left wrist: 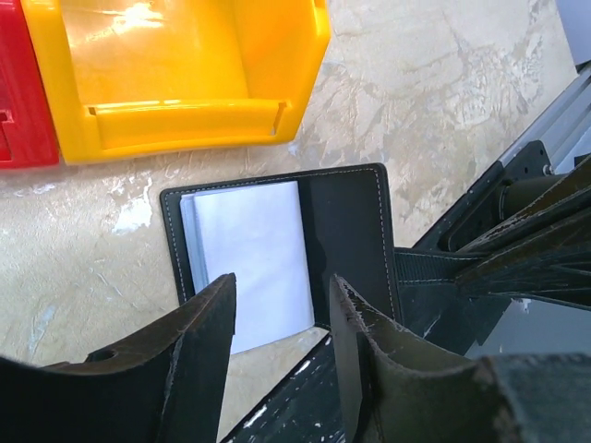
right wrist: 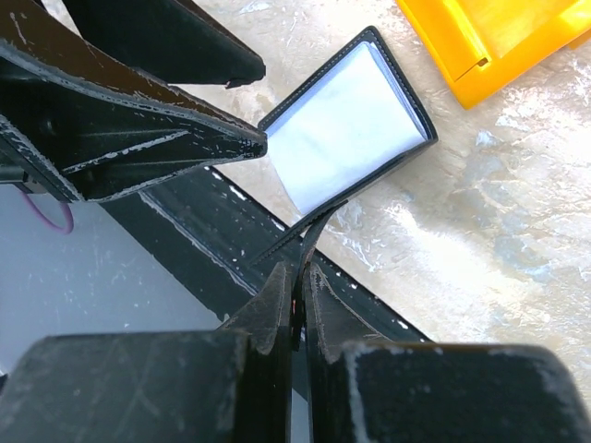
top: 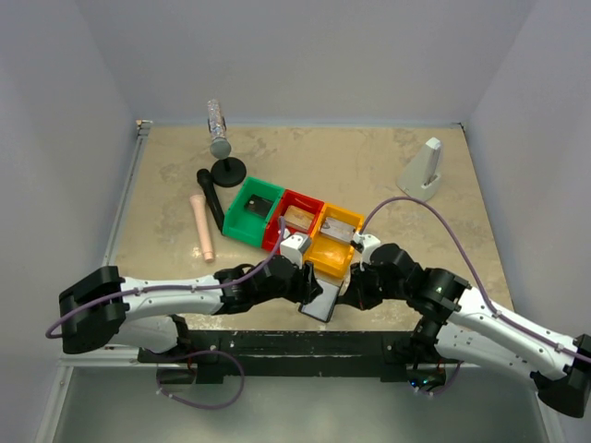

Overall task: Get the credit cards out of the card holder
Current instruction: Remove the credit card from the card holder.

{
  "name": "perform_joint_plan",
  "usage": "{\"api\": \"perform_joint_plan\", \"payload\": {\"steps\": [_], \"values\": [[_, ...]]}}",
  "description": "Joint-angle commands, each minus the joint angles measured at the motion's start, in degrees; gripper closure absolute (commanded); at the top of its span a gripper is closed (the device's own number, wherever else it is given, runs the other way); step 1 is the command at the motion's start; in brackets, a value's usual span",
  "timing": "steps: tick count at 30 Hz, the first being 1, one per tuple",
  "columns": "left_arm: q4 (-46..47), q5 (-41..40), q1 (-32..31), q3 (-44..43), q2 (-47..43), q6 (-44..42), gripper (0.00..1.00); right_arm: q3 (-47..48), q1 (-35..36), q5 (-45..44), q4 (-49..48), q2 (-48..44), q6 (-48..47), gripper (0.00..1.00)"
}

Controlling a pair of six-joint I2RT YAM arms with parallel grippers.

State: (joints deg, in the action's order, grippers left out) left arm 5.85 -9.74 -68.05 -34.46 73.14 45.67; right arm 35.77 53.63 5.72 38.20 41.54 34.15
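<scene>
The card holder [left wrist: 343, 231] lies open near the table's front edge, just in front of the yellow bin [left wrist: 185, 74]. One glossy pale grey-blue inner panel [left wrist: 249, 254] faces up; the other half is a black flap lifted off the table. My right gripper [right wrist: 297, 277] is shut on that flap's edge, seen edge-on between the pads. My left gripper [left wrist: 282, 314] hovers open just above the glossy panel's near edge, with nothing between its fingers. In the top view the holder [top: 320, 305] sits between both grippers. The credit cards are hidden; none shows apart from the holder.
A green bin [top: 251, 210], a red bin [top: 297, 220] and the yellow bin [top: 334, 242] stand in a row behind the holder. A black stand [top: 228, 168], a bottle [top: 217, 127], a pink rod [top: 202, 226] and a white wedge [top: 423, 170] lie farther back. A black rail [right wrist: 217, 231] runs along the near edge.
</scene>
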Motion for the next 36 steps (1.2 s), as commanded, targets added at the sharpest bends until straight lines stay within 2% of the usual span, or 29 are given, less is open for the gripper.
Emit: {"api": "perform_joint_plan", "payload": {"steps": [1,7,15,24,36], "values": [[0.39,-0.29,-0.06,-0.61,0.5,-1.2,0.5,2.2,-0.01,0.62,0.12,-0.32,-2.07,1.0],[1.01,1.3,-0.15,-1.31,3.23,-1.02,0.51,0.18,-0.01,-1.23,0.21,-0.41,-1.81,1.0],[0.13,2.35,0.29,-1.14,6.22,0.73,0.49,-2.54,-0.01,-5.54,1.36,-0.06,3.99,1.0],[3.38,5.08,0.29,-1.49,7.36,-0.14,0.48,-4.57,-0.01,-5.54,-0.14,2.49,6.8,1.0],[0.66,4.56,0.29,-3.16,10.62,0.12,0.49,-5.09,-0.01,-6.68,0.65,3.02,8.03,1.0]]}}
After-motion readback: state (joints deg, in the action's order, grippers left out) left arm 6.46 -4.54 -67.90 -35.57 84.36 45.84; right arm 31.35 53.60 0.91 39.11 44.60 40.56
